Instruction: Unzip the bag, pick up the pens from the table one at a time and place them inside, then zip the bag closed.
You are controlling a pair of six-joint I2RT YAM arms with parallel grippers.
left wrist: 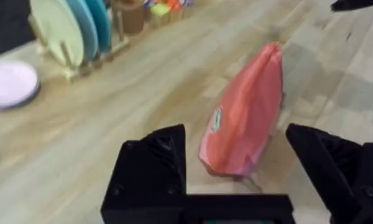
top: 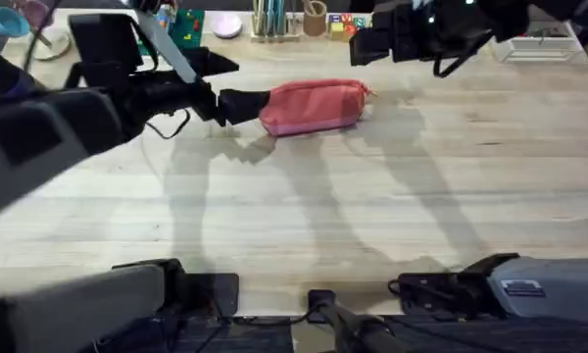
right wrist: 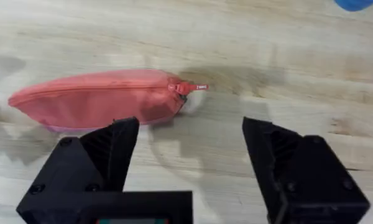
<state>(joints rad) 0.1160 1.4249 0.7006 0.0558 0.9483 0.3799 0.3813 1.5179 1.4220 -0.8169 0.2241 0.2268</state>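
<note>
Light wooden planks with plain grain make up the surface (top: 372,216), and the bag (top: 314,106) lies on it toward the far side, a little right of the middle. It lies lengthwise left to right, resting flat, its zipper running along the upper seam. In the right wrist view the zipper pull (right wrist: 189,88) sits at the bag's right end, so the zipper looks shut along its visible length.

At the bag's left end is the left end effector (top: 237,106), dark and well above the surface, not touching the fabric. In the left wrist view its fingers (left wrist: 165,158) stand spread wide, with the near end of the bag between them and nothing pinched.

Farther right and beyond the bag, the right end effector (top: 367,44) hangs above the surface, apart from the bag. Its fingers (right wrist: 112,149) are also spread, holding nothing.

Along the far edge stand a rack of plates (left wrist: 71,28), a pink plate (left wrist: 9,84), and a cup (top: 316,18).
</note>
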